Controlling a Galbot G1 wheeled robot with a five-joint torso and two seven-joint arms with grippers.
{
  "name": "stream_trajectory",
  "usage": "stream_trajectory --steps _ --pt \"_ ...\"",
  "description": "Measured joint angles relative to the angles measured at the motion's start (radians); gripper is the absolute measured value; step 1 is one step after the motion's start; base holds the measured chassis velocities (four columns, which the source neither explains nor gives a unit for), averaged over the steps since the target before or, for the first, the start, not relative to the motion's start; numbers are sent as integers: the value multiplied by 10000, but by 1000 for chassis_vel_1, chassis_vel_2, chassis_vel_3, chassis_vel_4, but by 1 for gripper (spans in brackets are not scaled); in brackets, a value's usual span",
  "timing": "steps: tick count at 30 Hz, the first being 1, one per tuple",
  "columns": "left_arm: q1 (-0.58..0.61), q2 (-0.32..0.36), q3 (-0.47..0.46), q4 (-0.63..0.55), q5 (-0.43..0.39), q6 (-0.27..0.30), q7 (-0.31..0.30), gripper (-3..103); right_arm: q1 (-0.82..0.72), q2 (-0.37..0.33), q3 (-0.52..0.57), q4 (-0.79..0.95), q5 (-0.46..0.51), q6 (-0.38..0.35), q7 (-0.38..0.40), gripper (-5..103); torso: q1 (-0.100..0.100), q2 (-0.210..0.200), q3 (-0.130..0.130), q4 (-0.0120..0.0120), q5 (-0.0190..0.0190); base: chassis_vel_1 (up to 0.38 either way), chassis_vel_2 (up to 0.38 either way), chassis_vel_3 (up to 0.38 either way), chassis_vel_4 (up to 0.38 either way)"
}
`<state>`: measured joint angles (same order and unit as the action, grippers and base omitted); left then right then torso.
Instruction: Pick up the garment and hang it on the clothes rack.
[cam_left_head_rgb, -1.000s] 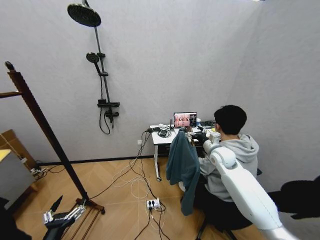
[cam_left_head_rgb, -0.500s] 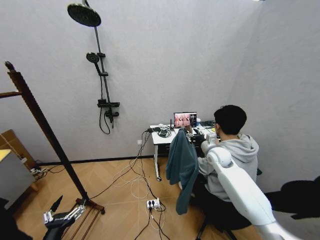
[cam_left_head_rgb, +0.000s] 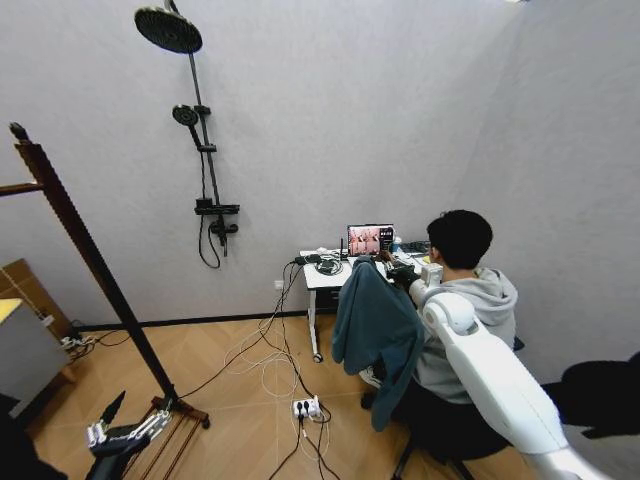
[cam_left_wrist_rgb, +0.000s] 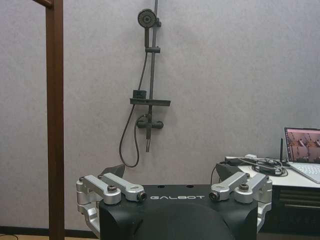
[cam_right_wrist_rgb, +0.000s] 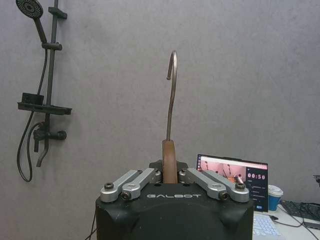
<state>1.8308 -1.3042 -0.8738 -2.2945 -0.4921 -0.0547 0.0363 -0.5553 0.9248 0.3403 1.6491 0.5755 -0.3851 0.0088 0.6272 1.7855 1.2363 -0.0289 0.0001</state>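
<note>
The teal-blue garment hangs full length from a wooden hanger with a metal hook, in front of the white desk. My right gripper is shut on the hanger's neck, and the hook stands upright above it. The right arm reaches out from the lower right, and the gripper end is partly hidden behind the garment's collar. The clothes rack leans through the left side, with its ball finial at the top; its post is close to my left gripper. The left gripper is open, low beside the rack's base.
A white desk with a laptop stands by the back wall. Cables and a power strip lie on the wooden floor. A shower fixture is on the wall. A grey cabinet sits at the far left.
The garment has swung and spread toward the right, its hem now wider and lower. The right arm shifted slightly. The left gripper and the rack have not moved.
</note>
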Motion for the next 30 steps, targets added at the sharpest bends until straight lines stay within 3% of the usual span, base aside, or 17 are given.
stream_trajectory --steps 10,17,20,30 --pt "0 1 0 0 0 0 0 100 -458 -133 193 1414 523 -61 354 10 0 0 0 -1 0 12 11 20 12" --pt "0 0 0 0 0 0 0 100 -738 -191 73 2896 2207 -208 280 10 -1 0 -1 3 -3 74 64 65 69" --pt "0 0 0 0 0 1 0 100 -716 -206 -20 3190 2488 -295 254 10 -1 0 -1 3 -3 95 100 99 93" --pt "0 0 0 0 0 1 0 100 -877 -214 -7 3642 2438 -419 241 10 0 -1 0 3 0 116 115 119 117"
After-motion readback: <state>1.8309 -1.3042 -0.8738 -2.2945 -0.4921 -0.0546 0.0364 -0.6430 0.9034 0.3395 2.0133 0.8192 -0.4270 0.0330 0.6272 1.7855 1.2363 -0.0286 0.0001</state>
